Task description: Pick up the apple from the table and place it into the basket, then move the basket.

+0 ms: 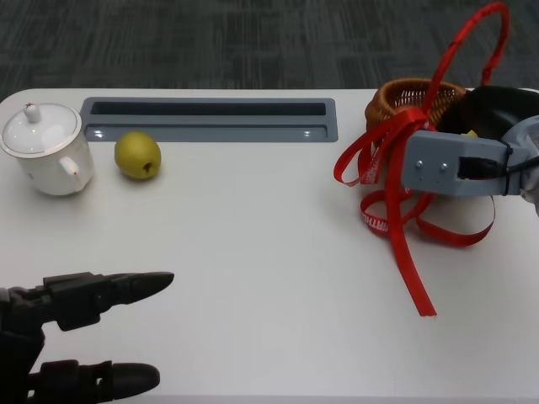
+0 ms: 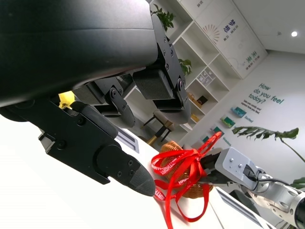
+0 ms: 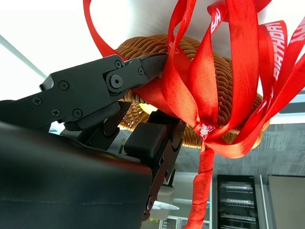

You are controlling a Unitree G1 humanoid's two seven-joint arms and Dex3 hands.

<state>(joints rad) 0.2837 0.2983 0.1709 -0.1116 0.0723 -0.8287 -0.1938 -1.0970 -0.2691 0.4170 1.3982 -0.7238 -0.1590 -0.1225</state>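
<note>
Head view: apple [image 1: 138, 155] sits on the counter [image 1: 253, 252] beside a lidded cup [image 1: 46, 150]; left robot hand [image 1: 80, 337] hovers open. Right wrist view: right robot hand [image 3: 143, 107] is open at the wicker basket [image 3: 224, 95] rim (contents hidden, red ribbon [image 3: 214, 76] draped).

Count on the table [image 1: 253, 252]: one apple [image 1: 138, 155], yellow-green, well ahead of the left hand [image 1: 80, 337]. One white lidded pot [image 1: 46, 150], just beside the apple. One wicker basket [image 1: 404, 105] at the right hand [image 1: 493, 135], which reaches into its rim. One red ribbon [image 1: 396, 194] tied on the basket, several loops and tails. Two hands total. One grey recessed tray slot [image 1: 210, 118] beyond the apple.
</note>
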